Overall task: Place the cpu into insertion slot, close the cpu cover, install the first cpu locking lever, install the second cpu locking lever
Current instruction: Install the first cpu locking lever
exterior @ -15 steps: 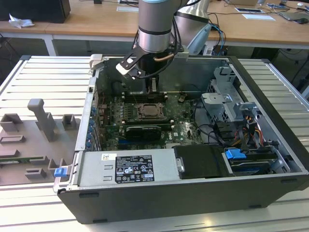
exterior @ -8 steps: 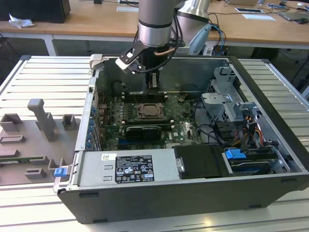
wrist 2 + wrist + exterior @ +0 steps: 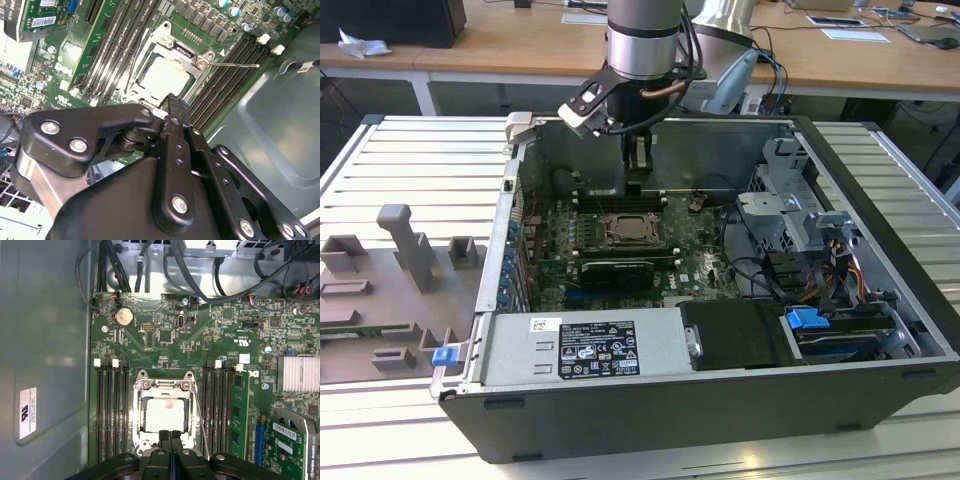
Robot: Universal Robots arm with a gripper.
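Already the cpu [image 3: 164,415] lies in the insertion slot [image 3: 138,416] on the green motherboard [image 3: 150,347], the cpu cover [image 3: 165,386] down around it; the jaws hang clenched together, empty, just above the socket's edge.

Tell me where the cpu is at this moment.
In the first wrist view, the cpu lies in the insertion slot on the green board, between two banks of long black memory slots, close to the gripper.
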